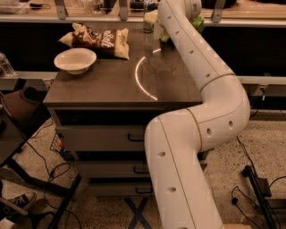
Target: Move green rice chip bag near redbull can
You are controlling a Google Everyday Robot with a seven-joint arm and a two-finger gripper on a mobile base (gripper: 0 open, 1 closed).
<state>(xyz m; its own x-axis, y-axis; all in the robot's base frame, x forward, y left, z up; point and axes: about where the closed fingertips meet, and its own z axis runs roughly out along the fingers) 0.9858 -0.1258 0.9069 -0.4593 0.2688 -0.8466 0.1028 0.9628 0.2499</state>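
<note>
The green rice chip bag [199, 22] is at the far right of the table top, mostly hidden behind my arm. A green bit shows right of the arm and a smaller bit [164, 36] left of it. The redbull can [148, 20] stands upright at the table's far edge, just left of the arm and close to the bag. My gripper is hidden behind the arm's wrist [178, 10], at the bag.
A brown-and-cream chip bag [99, 38] lies at the back left and a white bowl [75, 60] stands in front of it. The grey table [103, 85] has drawers below. Cables and a chair sit on the floor at left.
</note>
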